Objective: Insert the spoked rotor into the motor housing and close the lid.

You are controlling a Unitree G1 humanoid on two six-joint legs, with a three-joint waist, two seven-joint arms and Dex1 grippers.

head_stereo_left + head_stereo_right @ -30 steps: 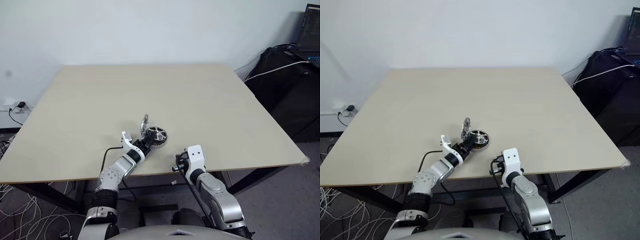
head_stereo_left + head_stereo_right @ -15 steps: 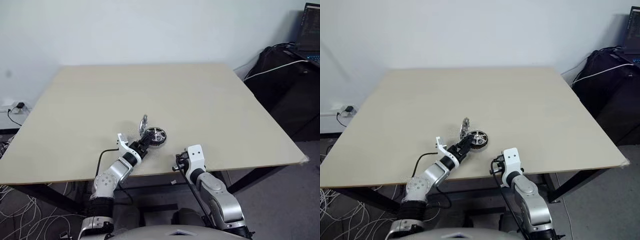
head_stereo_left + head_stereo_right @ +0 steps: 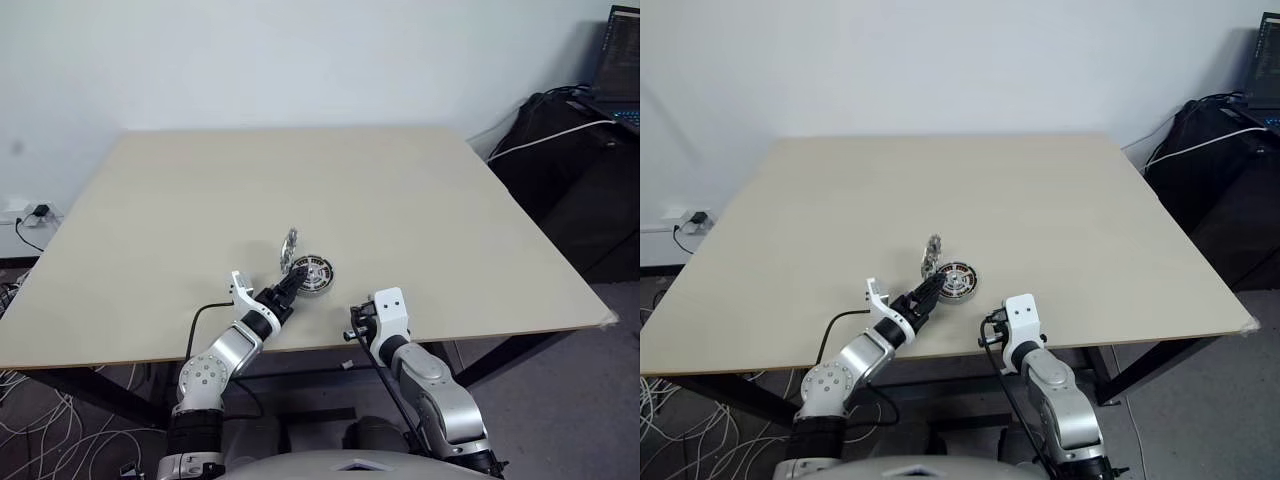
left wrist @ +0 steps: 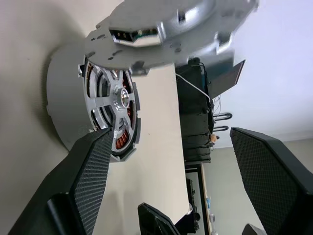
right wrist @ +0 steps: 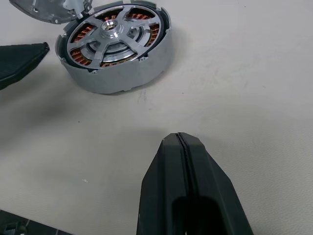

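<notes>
Two grippers sit near your round silver motor housing [image 5: 115, 54] on the beige table [image 3: 400, 220]: left gripper [image 4: 171, 161] spread wide just beside it, right gripper [image 5: 182, 147] pressed closed, apart. Spoked silver rotor [image 4: 115, 105] sits inside; hinged silver lid [image 4: 166, 32] stands raised. You'll find no legible writing.

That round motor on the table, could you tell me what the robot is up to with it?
The silver spoked rotor already sits inside the round grey motor housing on the beige table. The hinged silver lid stands open. The left gripper, fingers open, hovers beside the housing, holding nothing. The right gripper is shut, near the table's front edge.
</notes>
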